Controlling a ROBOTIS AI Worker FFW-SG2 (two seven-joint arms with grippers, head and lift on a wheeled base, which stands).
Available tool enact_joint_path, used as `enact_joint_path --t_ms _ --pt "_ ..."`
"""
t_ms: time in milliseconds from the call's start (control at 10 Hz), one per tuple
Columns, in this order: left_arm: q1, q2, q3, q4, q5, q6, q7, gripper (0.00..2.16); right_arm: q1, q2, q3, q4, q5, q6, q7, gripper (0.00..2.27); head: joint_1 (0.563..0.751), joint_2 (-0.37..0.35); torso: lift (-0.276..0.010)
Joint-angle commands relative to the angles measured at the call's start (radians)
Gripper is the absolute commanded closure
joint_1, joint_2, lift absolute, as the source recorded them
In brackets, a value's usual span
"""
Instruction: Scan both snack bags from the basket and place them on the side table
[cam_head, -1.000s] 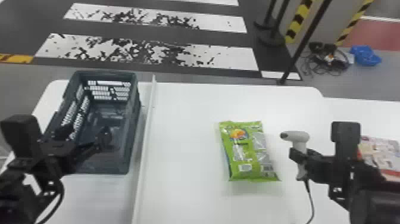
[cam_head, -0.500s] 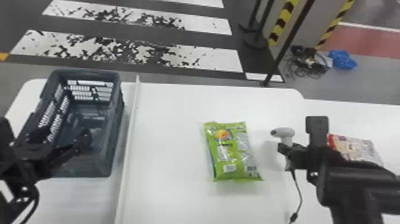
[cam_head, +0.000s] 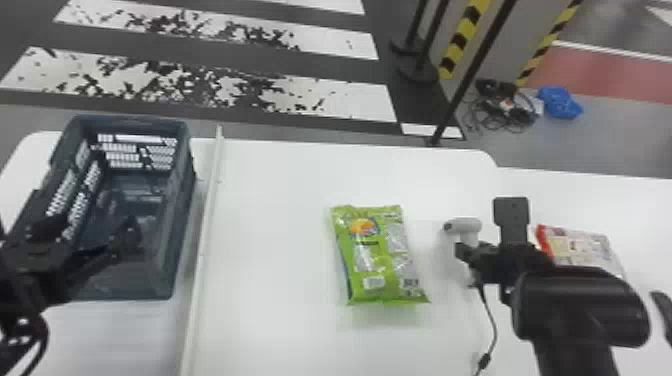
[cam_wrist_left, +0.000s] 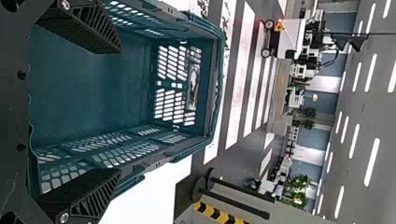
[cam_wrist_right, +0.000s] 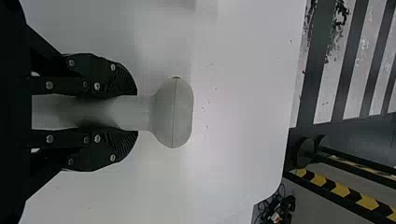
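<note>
In the head view my left gripper (cam_head: 125, 237) is over the dark basket (cam_head: 170, 270), whose interior holds no bag. Its fingers stand wide apart in the left wrist view, where the gripper (cam_wrist_left: 93, 116) faces the basket's floor (cam_wrist_left: 121, 79). At the right, my right gripper (cam_head: 467, 255) holds the grey scanner (cam_head: 465, 226) by its handle. The right wrist view has the gripper (cam_wrist_right: 109, 113) with a finger pressed on each side of the scanner (cam_wrist_right: 173, 113). A green snack bag (cam_head: 372, 255) lies flat between the divider and the scanner. Another snack bag, red and white (cam_head: 580, 250), rests beyond the right gripper.
A raised white divider strip (cam_head: 205, 240) runs along the table beside the basket. The scanner's cable (cam_head: 492, 320) trails toward the near edge. The side table (cam_head: 635, 215) adjoins on the right. Posts (cam_head: 420, 55) stand on the floor behind.
The head view has shifted, so the table's contents sit farther left. The right arm has swung around the scanner, its forearm now nearer the red and white bag; the green bag stays on the table.
</note>
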Motion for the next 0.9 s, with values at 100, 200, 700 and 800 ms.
enact_joint_path --t_ms 100,200,700,800 --pt "0.0 0.002 0.0 0.002 0.0 0.0 -0.001 0.09 -0.001 0.002 0.001 0.017 -0.003 -0.03 -0.014 1.7 0.695 -0.214 -0.075" --pt "0.0 0.003 0.0 0.003 0.0 0.0 -0.001 0.09 0.003 0.002 0.001 0.018 -0.006 -0.03 -0.023 1.01 0.695 -0.215 -0.075" --pt "0.006 0.006 0.008 0.003 0.0 0.0 -0.001 0.09 0.13 0.016 -0.013 -0.238 -0.115 0.056 -0.042 0.04 0.695 -0.206 -0.075" --pt "0.003 0.006 0.008 0.006 0.0 0.0 -0.001 0.09 0.157 0.016 -0.027 -0.307 -0.205 0.129 -0.019 0.05 0.695 -0.194 -0.075"
